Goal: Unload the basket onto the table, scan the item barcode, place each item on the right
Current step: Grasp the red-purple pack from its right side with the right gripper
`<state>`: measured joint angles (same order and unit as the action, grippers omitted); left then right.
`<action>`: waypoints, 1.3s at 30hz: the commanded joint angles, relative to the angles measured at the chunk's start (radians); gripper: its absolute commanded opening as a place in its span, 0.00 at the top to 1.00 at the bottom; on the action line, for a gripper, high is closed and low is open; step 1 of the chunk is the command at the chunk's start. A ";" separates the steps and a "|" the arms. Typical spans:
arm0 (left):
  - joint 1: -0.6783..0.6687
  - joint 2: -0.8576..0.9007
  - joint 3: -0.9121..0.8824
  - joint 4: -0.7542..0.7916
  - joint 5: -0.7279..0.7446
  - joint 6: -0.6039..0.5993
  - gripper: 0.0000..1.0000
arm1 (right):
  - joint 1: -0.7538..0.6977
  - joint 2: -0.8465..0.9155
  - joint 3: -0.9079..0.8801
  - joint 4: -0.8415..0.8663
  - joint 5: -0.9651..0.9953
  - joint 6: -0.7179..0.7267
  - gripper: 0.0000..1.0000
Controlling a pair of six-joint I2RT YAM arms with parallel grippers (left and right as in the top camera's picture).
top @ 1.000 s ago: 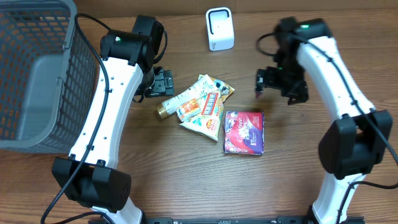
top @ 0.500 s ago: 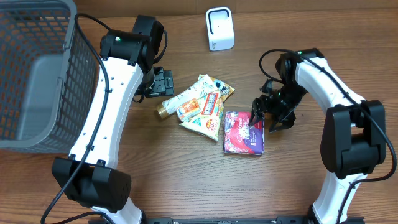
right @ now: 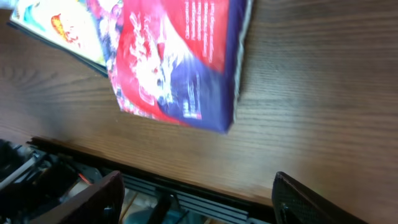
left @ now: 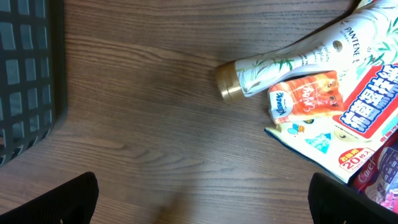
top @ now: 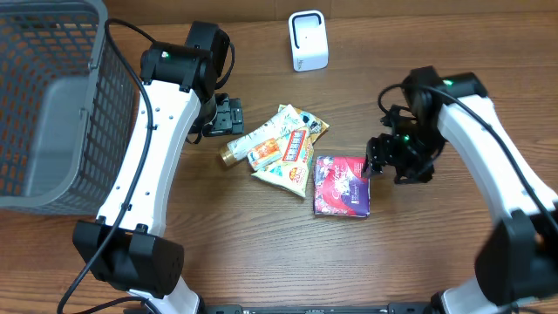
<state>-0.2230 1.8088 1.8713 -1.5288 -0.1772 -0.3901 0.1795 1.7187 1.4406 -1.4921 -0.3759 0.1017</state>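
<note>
Nearest the robot's side of the surface (top: 261,253), a little toward 5 o'clock from its middle, the red-and-purple packet (top: 342,185) is seen lying flat on the wood. Just beside its far right corner, at 2 o'clock from it, the right fingers (top: 375,164) are held well above the surface and spread wide, with nothing between them; the packet's edge is not touched. At 10 o'clock from the packet, just beside it, a loose pile is laid: a large white pouch (top: 292,161) with red and blue print, a small orange pack (top: 264,155) lying on it, a white bottle (top: 255,141) with its gold cap pointed toward 8 o'clock, and a yellow snack bag (top: 305,124) at the far side. At 10 o'clock from the pile the left fingers (top: 228,116) are held above bare wood, opened to their widest and empty. Along the 9 o'clock edge a grey mesh basket (top: 105,105) is stood. Farthest off, at 12 o'clock, the white scanner (top: 308,40) is set, well apart from the packet
</note>
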 commanded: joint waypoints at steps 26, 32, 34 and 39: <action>0.000 0.009 0.003 0.001 -0.013 -0.007 0.00 | 0.006 -0.133 -0.448 0.592 -0.039 0.082 0.36; 0.000 0.009 0.003 0.001 -0.013 -0.007 0.00 | 0.006 -0.133 -0.528 0.743 -0.104 0.082 0.35; 0.000 0.009 0.003 0.001 -0.013 -0.007 0.00 | 0.006 -0.133 -0.546 0.771 -0.105 0.091 0.36; 0.000 0.009 0.003 0.000 -0.013 -0.007 0.00 | 0.006 -0.129 -0.602 0.856 -0.106 0.172 0.40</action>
<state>-0.2230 1.8088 1.8713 -1.5291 -0.1772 -0.3901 0.1795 1.6051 0.8711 -0.6640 -0.4603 0.2203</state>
